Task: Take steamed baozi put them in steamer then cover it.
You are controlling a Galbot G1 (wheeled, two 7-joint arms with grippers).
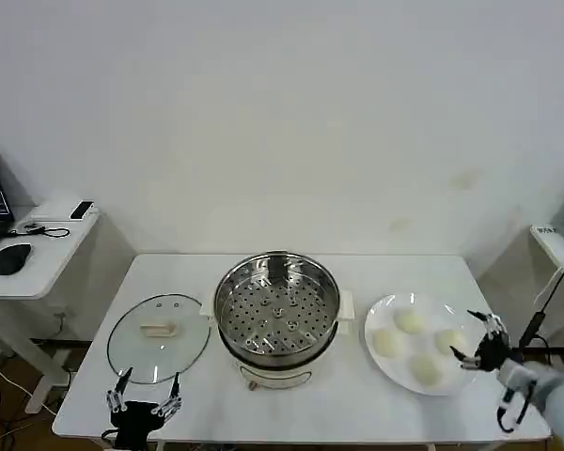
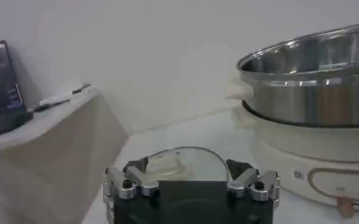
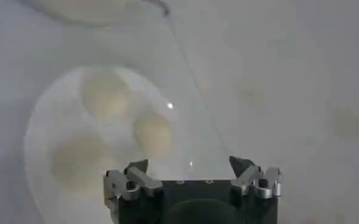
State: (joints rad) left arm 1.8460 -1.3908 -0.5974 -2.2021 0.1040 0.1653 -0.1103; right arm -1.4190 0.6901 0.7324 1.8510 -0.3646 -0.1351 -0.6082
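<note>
Right gripper [image 1: 477,338] spread beside baozi plate [image 1: 387,311], left gripper [image 1: 145,389] parked

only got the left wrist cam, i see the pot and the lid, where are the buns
Observer: All four buns sit on a white plate, on the far side of the pot from your lid.
Operator: anything in the pot yet
Observer: No, its perforated tray is bare.
Operator: where's the right gripper
Observer: The right gripper is open, above the plate's outer edge beside the buns, holding nothing.
Operator: and mine
Observer: The left gripper is open at the table's near edge, just short of the lid.
</note>
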